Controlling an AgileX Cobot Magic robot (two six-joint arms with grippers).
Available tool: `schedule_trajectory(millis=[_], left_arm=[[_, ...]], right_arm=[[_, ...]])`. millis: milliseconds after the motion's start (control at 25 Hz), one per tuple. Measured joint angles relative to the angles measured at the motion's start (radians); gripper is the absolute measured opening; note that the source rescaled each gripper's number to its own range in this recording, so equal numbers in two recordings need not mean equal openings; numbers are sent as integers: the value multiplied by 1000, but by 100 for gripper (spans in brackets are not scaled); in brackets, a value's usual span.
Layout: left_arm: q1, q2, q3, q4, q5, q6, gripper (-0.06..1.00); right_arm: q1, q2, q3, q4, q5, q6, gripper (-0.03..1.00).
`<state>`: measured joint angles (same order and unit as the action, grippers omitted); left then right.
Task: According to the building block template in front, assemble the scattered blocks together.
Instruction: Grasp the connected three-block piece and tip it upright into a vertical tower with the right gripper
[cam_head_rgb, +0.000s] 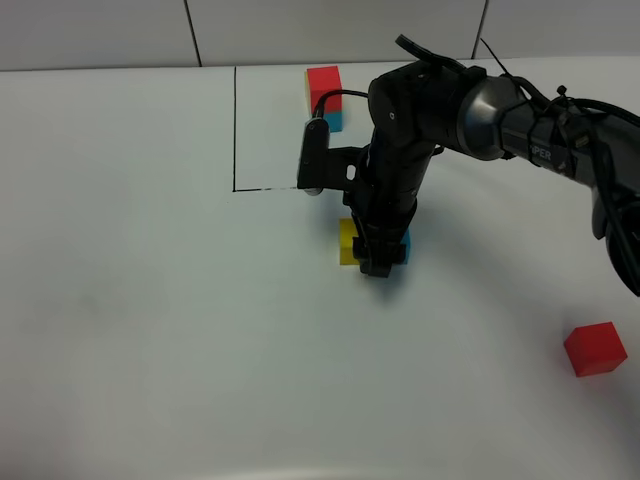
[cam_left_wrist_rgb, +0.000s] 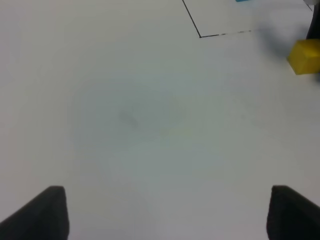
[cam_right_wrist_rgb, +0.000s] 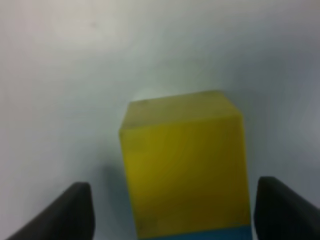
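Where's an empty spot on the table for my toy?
The left side of the table is bare, and the front between the yellow cube and red cube. It's crowded in the middle, where the right arm stands over the yellow cube.

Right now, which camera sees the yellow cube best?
The right wrist view: the yellow cube fills the picture, close up. Exterior high shows only a strip beside the right arm; left wrist shows it small and cut off at the edge.
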<state>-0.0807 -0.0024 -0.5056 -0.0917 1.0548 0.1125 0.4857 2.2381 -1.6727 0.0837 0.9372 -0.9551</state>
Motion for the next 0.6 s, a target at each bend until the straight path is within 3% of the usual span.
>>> schedule_trajectory(millis=[120,360,480,600], left_arm=[[0,0,0,0,0,0,89],[0,0,0,0,0,-1,89],[0,0,0,0,0,-1,89],[0,0,0,0,0,-1,89]], right_arm=[[0,5,0,-1,-11,5,3],[0,5,-7,-17,-12,162,1],[0,5,-22,-20,-5,372,1],[0,2,-27,-6,4,688,1]])
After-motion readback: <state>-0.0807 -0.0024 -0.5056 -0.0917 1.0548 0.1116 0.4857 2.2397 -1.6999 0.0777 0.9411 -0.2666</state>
